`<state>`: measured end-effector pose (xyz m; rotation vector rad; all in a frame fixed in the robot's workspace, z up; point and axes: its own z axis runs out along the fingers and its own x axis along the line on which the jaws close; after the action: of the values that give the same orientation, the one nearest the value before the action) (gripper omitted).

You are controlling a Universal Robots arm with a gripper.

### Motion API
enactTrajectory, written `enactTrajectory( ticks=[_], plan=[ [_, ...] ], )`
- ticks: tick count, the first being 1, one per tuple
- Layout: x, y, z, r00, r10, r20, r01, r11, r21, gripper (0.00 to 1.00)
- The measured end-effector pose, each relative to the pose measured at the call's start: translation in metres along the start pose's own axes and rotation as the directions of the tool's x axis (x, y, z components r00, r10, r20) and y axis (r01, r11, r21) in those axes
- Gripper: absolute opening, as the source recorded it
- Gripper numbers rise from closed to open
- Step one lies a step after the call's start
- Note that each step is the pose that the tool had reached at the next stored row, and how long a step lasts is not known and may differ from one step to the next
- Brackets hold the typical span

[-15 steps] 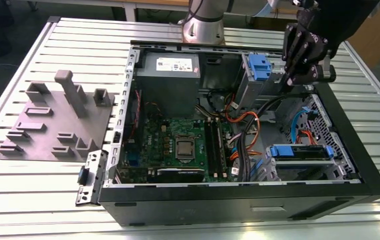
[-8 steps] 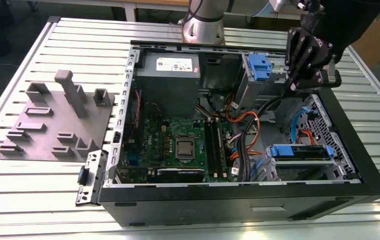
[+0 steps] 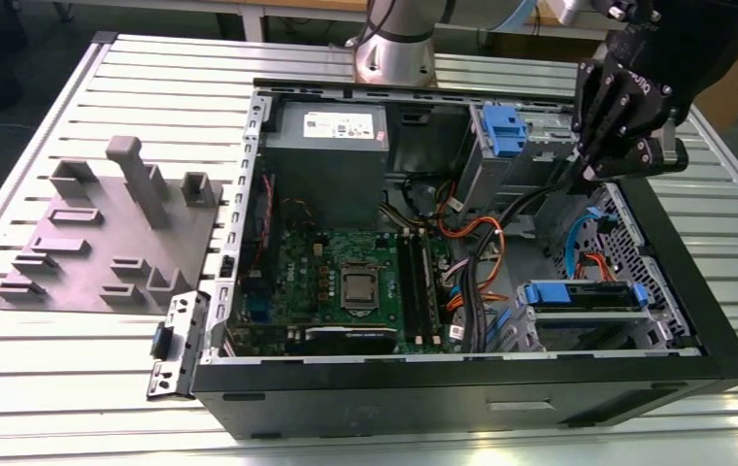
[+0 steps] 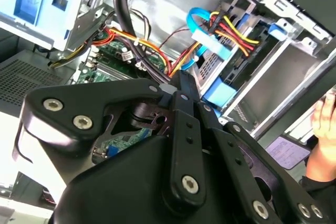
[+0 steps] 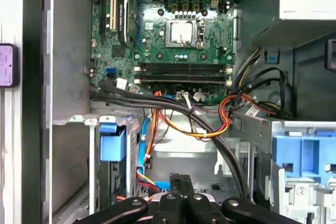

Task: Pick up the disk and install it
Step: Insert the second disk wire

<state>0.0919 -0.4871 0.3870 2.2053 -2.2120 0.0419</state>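
— Where did the disk [image 3: 583, 294] sit?
— In the case [image 3: 473, 388], blue end showing. Your gripper [image 5: 182, 181] hung apart, closed, empty. Stiff, weighty, fragile, I judged: grip its blue frame.

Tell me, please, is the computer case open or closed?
Open: no side panel covers the computer case; the exterior view looks straight in at its green circuit board and orange cables.

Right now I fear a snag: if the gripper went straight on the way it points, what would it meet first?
Probably the bundle of black cables and orange and yellow wires crossing ahead of the shut black gripper, with the grey metal case wall behind; depth is unclear.
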Motion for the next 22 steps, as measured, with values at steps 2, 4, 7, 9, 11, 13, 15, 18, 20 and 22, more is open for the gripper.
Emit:
enactTrajectory(
  ticks=[2,4,7,9,11,13,15,18,20,22],
  plan=[
    [0.0,-0.0004,0.0001,1.0,0.0,0.0,0.0,1.0,0.0,0.11],
    [0.0,-0.0005,0.0001,1.0,0.0,0.0002,0.0,1.0,0.0,0.11],
    [0.0,-0.0005,0.0001,1.0,0.0,0.0002,0.0,1.0,0.0,0.11],
    [0.0,-0.0005,0.0002,1.0,0.0,0.0002,0.0,1.0,0.0,0.11],
    [0.0,-0.0005,0.0001,1.0,0.0,0.0002,0.0,1.0,0.0,0.11],
    [0.0,-0.0005,0.0001,1.0,0.0,0.0002,0.0,1.0,0.0,0.11],
    [0.0,-0.0005,0.0003,1.0,0.0,-0.0016,0.0,1.0,0.0,0.11],
    [0.0,-0.0008,0.0001,0.9994,0.0,-0.0355,0.0,1.0,0.0002,0.11],
    [0.0,-0.0015,0.0003,0.9988,0.0,-0.0481,0.0,1.0,0.0001,0.11],
    [0.0,-0.0034,0.0006,0.9984,0.0,-0.0562,0.0,1.0,0.0003,0.11]
  ],
)
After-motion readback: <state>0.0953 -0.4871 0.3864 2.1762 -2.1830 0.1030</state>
